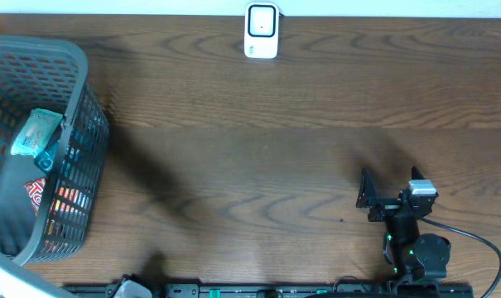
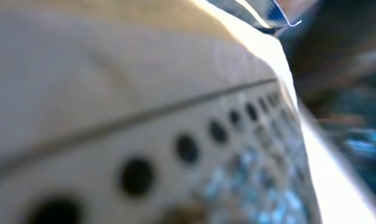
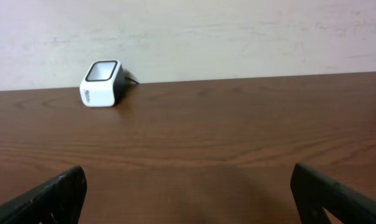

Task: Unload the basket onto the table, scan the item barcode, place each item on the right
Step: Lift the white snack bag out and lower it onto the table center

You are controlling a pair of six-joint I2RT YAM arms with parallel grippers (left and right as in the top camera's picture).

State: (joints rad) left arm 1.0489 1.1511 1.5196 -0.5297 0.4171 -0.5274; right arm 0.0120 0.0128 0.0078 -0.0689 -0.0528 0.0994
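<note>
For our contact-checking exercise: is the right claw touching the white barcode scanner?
Apart. The overhead view shows the right claw near the front edge, with a wide stretch of bare table between it and the scanner at the far edge.

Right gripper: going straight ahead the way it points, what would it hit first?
The right gripper looks to have a free way over the table to the wall; the scanner sits left of that line.

Overhead straight down on table (image 1: pixel 275 149), right wrist low, facing shared scanner (image 3: pixel 100 84), left wrist blurred close-up
</note>
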